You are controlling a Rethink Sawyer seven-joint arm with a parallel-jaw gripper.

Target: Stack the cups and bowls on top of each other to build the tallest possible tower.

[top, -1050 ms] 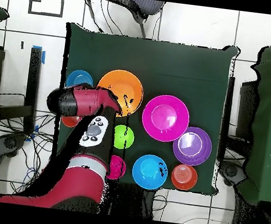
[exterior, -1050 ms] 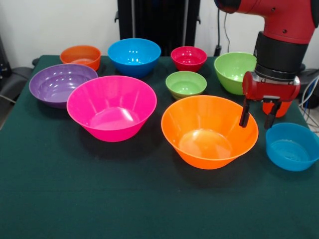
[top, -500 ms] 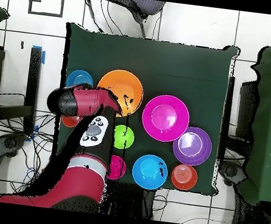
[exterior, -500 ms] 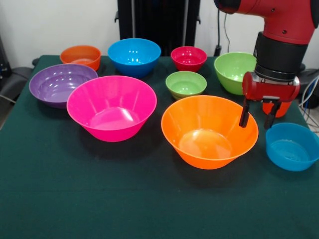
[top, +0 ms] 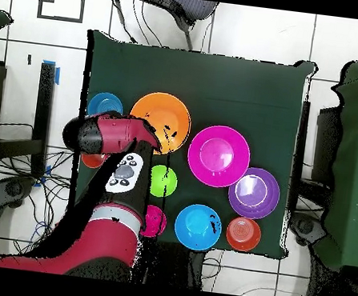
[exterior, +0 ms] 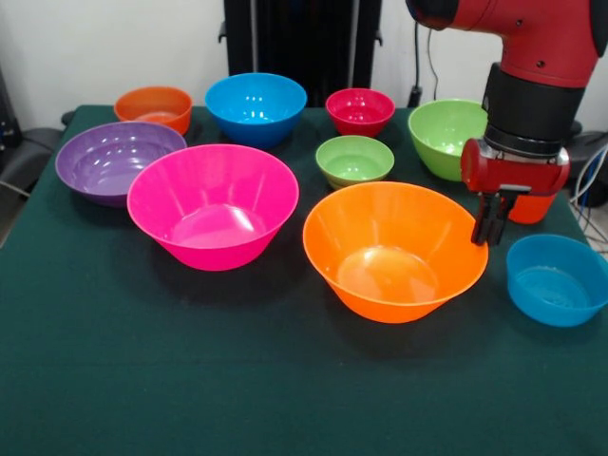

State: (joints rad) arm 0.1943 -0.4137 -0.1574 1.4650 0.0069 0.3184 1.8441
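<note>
My gripper [exterior: 490, 228] is shut on the right rim of the large orange bowl [exterior: 394, 252], which stands upright on the table. The same orange bowl [top: 160, 116] lies beside my arm in the overhead view. Just behind the gripper, part of the orange-red cup [exterior: 528, 207] shows. A small blue bowl [exterior: 556, 278] sits to the right. The big pink bowl [exterior: 213, 204] stands left of the orange one. Further back are the purple bowl [exterior: 116, 160], a blue bowl [exterior: 255, 106], a small orange bowl [exterior: 154, 106], a red bowl [exterior: 360, 110] and two green bowls [exterior: 354, 160] [exterior: 446, 133].
All the bowls stand apart, rims up, on the dark green cloth [exterior: 190, 380]. A black chair [top: 163, 7] stands beyond the table's far edge in the overhead view. Cables hang near the table's side [exterior: 591, 171].
The gripper's fingers have closed together on the orange bowl's right rim. The bowl has shifted slightly left in the front view.
</note>
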